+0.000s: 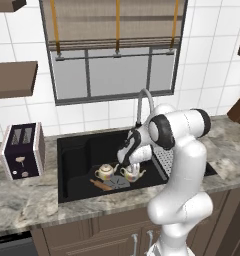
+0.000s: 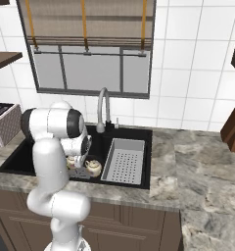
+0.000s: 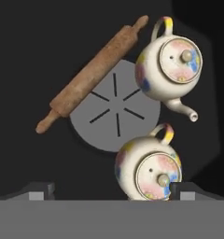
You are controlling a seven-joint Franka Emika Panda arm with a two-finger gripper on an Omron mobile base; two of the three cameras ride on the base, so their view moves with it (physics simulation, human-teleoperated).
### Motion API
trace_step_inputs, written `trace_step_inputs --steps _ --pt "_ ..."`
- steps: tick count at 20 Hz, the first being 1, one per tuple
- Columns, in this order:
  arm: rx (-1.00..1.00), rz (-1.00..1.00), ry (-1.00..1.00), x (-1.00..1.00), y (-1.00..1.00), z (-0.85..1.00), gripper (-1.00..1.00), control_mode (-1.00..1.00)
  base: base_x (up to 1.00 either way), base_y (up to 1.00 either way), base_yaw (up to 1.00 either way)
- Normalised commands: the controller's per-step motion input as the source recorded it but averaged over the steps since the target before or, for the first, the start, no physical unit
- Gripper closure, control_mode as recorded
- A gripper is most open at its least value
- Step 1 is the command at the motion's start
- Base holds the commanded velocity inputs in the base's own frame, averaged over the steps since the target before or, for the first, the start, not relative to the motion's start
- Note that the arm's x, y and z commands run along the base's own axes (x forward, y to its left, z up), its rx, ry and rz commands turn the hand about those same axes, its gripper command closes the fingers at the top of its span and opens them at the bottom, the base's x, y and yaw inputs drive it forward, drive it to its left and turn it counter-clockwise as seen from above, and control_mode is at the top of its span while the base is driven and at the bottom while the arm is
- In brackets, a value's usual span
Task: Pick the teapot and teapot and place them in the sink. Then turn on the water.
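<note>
Nearest the hand camera sits one teapot (image 3: 149,170), round glazed cream porcelain with pink, blue and yellow blotches, a knobbed lid and a looped handle; it stands upright between the pincer's (image 3: 112,190) two dark tips, which are spread wide and apart from its body. Just beyond it, the second teapot (image 3: 170,60), alike in shape, points its curved spout toward the first. Both rest on the floor of the matte black sink (image 1: 74,155), at the edge of the round grey slotted drain (image 3: 115,112). A rough wooden rolling pin (image 3: 93,70) lies slantwise across that drain. An arched silver faucet (image 1: 144,100) rises behind the basin, set in a veined grey marble worktop (image 1: 32,200).
</note>
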Motion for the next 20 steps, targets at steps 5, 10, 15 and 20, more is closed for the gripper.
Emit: trace_step_inputs --steps 5,10,15,20 --pt "0.17 -0.12 -0.02 -0.67 -0.1 1.0 -1.0 -1.0 0.0 0.0 0.0" --pt "0.07 -0.06 -0.01 -0.24 0.09 1.0 -1.0 -1.0 0.0 0.0 0.0" --pt "0.0 -0.02 -0.02 0.0 0.35 1.0 -1.0 -1.0 0.0 0.0 0.0" --pt "0.0 0.0 -0.04 -0.01 0.18 1.0 -1.0 -1.0 0.0 0.0 0.0"
